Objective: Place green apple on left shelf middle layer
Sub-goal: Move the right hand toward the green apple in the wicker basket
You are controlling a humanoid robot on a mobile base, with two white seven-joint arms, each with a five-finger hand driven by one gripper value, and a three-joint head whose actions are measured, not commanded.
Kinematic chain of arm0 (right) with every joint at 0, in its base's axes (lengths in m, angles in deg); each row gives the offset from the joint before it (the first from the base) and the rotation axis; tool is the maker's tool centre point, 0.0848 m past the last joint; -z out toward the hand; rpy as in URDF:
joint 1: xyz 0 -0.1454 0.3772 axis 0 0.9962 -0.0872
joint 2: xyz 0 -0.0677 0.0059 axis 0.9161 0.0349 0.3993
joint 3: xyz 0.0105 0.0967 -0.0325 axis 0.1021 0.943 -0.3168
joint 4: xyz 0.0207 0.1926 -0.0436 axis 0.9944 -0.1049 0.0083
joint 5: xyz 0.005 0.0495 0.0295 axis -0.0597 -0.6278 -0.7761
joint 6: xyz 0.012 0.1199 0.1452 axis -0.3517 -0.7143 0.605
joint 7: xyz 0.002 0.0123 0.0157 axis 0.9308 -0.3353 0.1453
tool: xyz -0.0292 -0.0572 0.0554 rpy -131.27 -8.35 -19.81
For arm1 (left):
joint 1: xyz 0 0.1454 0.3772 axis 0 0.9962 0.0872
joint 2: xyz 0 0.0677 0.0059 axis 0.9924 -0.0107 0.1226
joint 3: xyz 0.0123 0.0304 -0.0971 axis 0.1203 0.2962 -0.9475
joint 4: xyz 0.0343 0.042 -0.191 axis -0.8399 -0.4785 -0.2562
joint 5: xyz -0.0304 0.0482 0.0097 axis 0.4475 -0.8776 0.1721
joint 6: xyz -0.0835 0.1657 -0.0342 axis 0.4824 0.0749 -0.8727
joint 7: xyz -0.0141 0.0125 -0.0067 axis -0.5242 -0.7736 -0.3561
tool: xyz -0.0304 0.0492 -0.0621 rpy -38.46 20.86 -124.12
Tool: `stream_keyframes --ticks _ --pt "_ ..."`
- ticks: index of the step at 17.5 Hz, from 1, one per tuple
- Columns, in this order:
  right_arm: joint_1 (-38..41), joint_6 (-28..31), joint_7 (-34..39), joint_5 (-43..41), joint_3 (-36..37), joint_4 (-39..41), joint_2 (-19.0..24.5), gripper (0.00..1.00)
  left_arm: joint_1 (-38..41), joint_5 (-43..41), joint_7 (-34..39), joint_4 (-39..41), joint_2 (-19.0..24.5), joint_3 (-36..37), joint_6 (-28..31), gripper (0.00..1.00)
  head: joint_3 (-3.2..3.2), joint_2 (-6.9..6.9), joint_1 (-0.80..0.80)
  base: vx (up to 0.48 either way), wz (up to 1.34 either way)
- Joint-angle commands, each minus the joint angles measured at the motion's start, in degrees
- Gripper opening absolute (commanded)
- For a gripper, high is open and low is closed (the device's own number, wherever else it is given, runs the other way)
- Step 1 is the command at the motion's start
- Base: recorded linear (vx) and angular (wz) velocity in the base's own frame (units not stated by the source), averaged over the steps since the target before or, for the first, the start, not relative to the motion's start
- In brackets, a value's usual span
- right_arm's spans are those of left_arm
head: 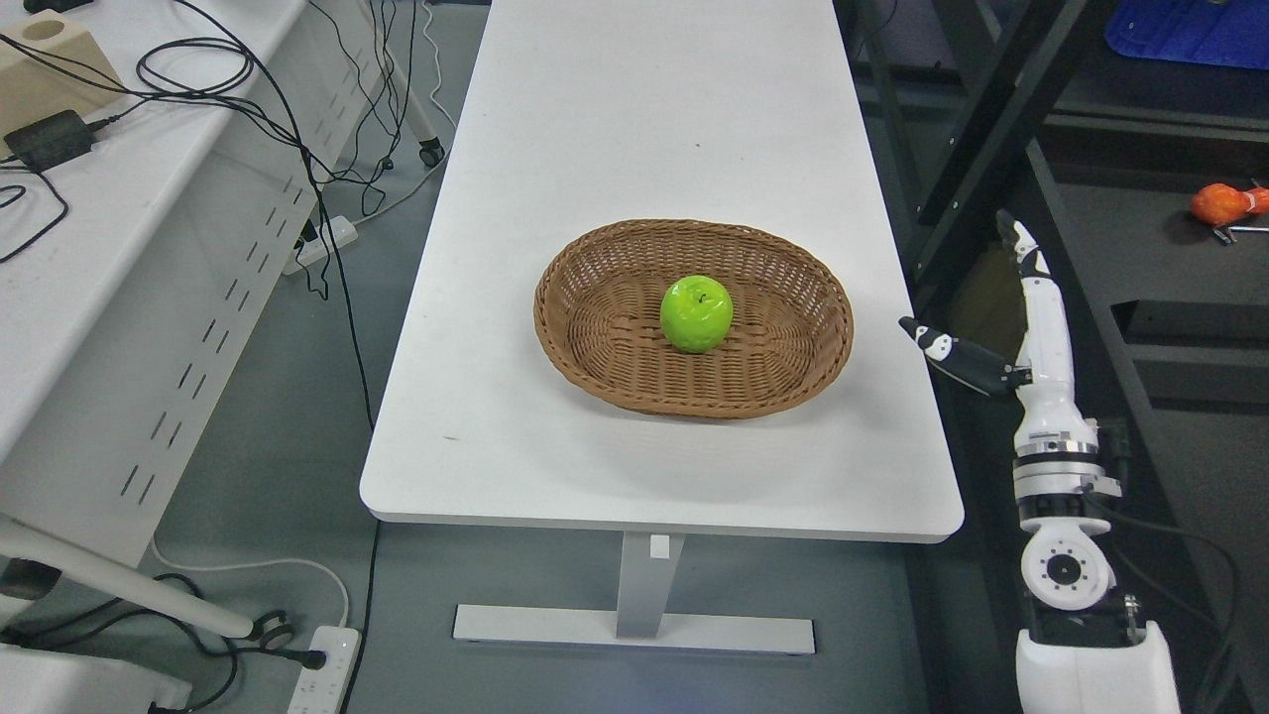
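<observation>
basket (793, 288): green apple (696, 313) inside | right hand (1031, 327): spread, off table

Glossy green apple (696, 313), woven wicker basket (595, 327), smooth matt white table (555, 436)

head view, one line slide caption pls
Green apple sits in wicker basket on white table; open right hand beside the table edge.
</observation>
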Motion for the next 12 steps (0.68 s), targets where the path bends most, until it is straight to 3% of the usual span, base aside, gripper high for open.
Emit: stream_keyframes --ticks 1,7,9,12 --pt "-2.3 1.1 6.8 11.3 -9.2 0.6 -1.3 1.00 -1.2 0.0 0.0 0.0 1.0 0.0 0.0 1.00 0.00 0.00 0.00 0.000 0.00" --pt "-2.7 0.0 8.3 10.5 -19.5 0.2 5.9 1.00 -1.2 0.0 0.0 0.0 1.0 0.0 0.0 1.00 0.00 0.00 0.00 0.000 0.00" --pt "-4.6 0.0 8.5 10.5 -19.9 -4.0 9.1 1.00 -1.2 0.0 0.0 0.0 1.0 0.0 0.0 1.00 0.00 0.00 0.00 0.000 0.00" --pt "-7.7 0.2 8.4 10.5 -19.3 -9.7 9.6 1.00 -1.2 0.1 0.0 0.0 1.0 0.0 0.0 1.00 0.00 0.00 0.00 0.000 0.00"
